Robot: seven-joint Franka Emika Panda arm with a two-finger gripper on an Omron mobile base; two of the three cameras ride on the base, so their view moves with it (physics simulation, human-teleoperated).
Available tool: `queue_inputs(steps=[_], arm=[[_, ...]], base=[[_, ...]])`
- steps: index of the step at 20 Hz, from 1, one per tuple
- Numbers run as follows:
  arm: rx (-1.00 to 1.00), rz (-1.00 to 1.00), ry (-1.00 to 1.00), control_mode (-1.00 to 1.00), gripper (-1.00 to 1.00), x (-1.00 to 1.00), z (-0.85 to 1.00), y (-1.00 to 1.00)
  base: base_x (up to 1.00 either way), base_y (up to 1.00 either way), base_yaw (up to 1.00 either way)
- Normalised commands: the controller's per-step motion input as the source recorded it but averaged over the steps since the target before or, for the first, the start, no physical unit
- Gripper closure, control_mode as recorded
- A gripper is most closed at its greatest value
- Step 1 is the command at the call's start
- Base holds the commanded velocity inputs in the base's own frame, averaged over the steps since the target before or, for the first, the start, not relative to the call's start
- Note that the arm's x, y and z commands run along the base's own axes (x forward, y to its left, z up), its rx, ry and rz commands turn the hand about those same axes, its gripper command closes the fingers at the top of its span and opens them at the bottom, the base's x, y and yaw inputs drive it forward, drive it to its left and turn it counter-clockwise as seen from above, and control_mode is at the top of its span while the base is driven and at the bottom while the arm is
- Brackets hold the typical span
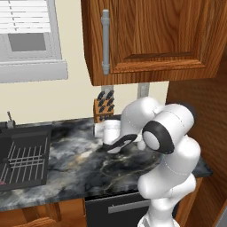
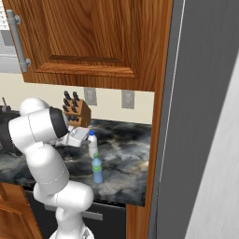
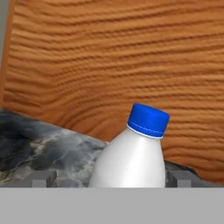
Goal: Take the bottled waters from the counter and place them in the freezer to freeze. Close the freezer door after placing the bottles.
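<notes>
I'm seeing a white bottle [image 3: 131,159] with a bright blue cap, set against wood panelling in warm orange-brown with a wavy grain. The worktop [image 2: 126,154] is black marble, streaked with grey-white veins. From the right base camera I pick out a second bottle [image 2: 97,171], translucent blue with a green cap. The knife block [image 2: 77,112] is light brown wood with black handles. The upper cabinet [image 1: 150,35] is reddish-brown, its handle [image 1: 105,42] grey. The sink [image 1: 22,159] is black with a pale wire rack. The wall is cream and the tall panel [image 2: 200,116] at right is grey.
</notes>
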Motion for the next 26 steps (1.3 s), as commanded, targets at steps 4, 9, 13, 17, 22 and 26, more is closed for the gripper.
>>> queue_inputs(steps=[4,9,13,17,22,26], arm=[[0.0,0.0,0.0,-1.0,-1.0,0.0,0.0,-0.21],[0.0,0.0,0.0,-1.0,-1.0,0.0,-0.02,-0.16],[0.0,0.0,-0.01,-1.0,-1.0,0.0,0.0,0.0],[0.0,0.0,-0.01,-1.0,-1.0,0.02,0.0,-0.01],[0.0,0.0,0.0,-1.0,1.0,0.0,0.0,0.0],[0.0,0.0,0.0,-1.0,1.0,0.0,0.0,0.0]], base=[[0.0,0.0,0.0],[0.0,0.0,0.0],[0.0,0.0,0.0],[0.0,0.0,0.0],[0.0,0.0,0.0],[0.0,0.0,0.0]])
